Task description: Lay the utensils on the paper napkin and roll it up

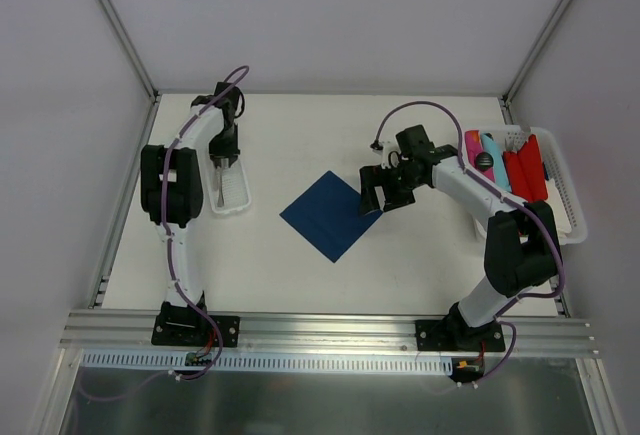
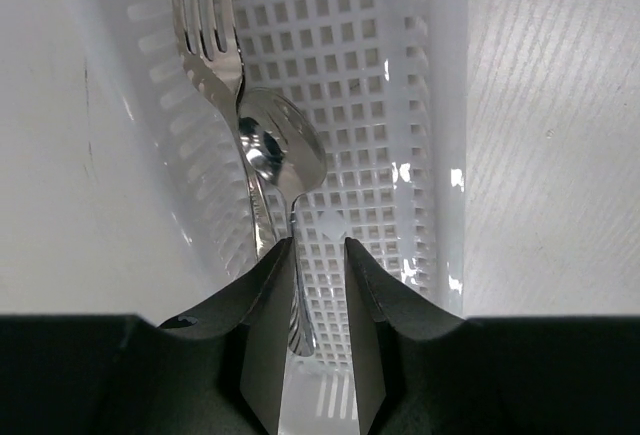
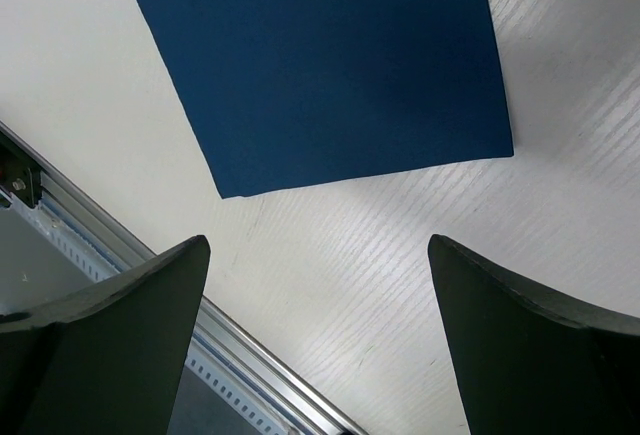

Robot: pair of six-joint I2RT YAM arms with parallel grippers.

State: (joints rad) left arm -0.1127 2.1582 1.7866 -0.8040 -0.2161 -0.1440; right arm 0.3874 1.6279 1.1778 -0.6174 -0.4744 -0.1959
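Two arms work over one white bench (image 1: 300, 275). A single navy paper napkin (image 1: 330, 215) lies flat mid-bench, set cornerwise and bare of cutlery. The right gripper (image 3: 318, 245) hangs just right of the napkin's right corner, its jaws spread wide with nothing between them. At far left, one small white mesh basket (image 2: 370, 75) holds two metal utensils, one spoon (image 2: 285, 150) and one fork (image 2: 205, 25). The left gripper (image 2: 318, 243) reaches into this basket, its jaws narrowly apart astride the spoon's handle and not pinching it. At far right, a second white basket (image 1: 562, 180) holds red, pink and turquoise plastic pieces (image 1: 522, 173).
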